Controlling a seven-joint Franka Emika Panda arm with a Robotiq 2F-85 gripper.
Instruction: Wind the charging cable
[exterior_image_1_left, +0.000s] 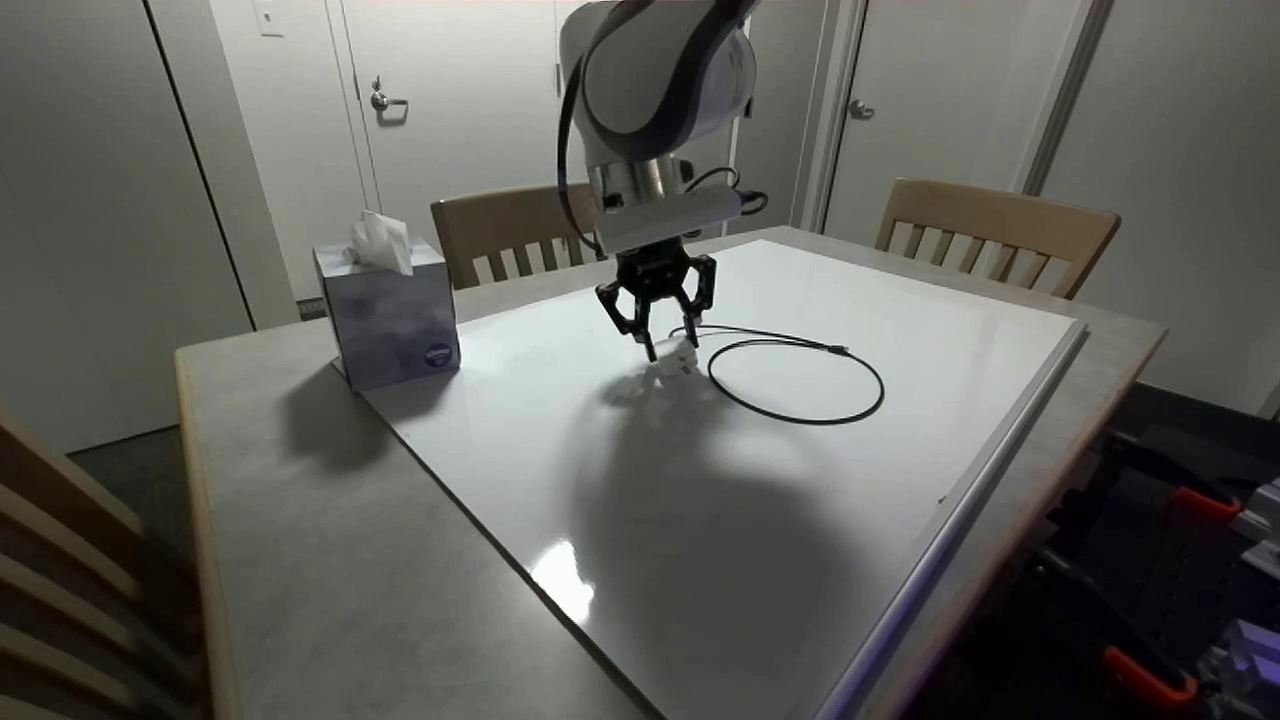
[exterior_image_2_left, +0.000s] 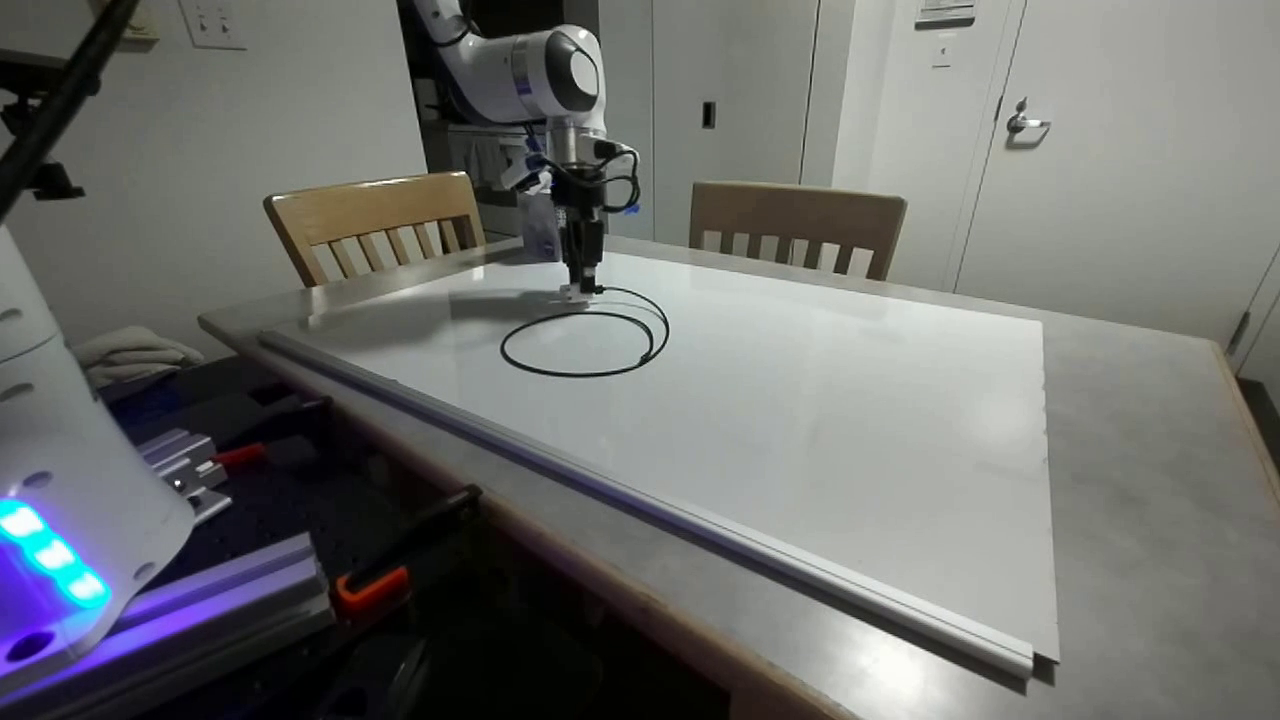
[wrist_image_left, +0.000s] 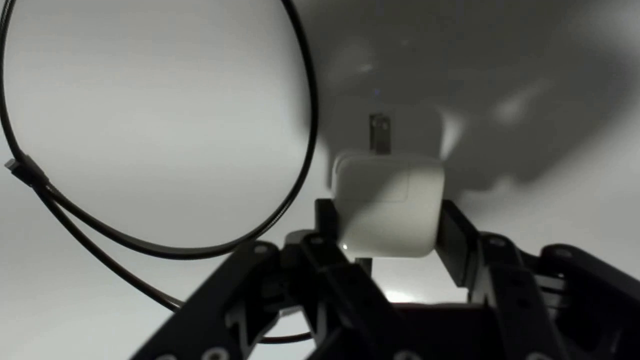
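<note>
Tabletop (exterior_image_1_left: 300, 520) is cropped in both exterior views. Whiteboard (exterior_image_1_left: 720, 500) sits on it. Charging cable (wrist_image_left: 313, 105) lies looped on the whiteboard; wrist view crops the loop, gripper (wrist_image_left: 389, 222) covers some cord. Tissue box (exterior_image_2_left: 540, 228) sits partly behind the gripper in an exterior view. Gripper's opening around the white plug (wrist_image_left: 387, 205); black connector (exterior_image_2_left: 599, 290) shows beside it in an exterior view, mostly hidden in wrist view. Prongs (wrist_image_left: 382, 134) show clearest in wrist view.
</note>
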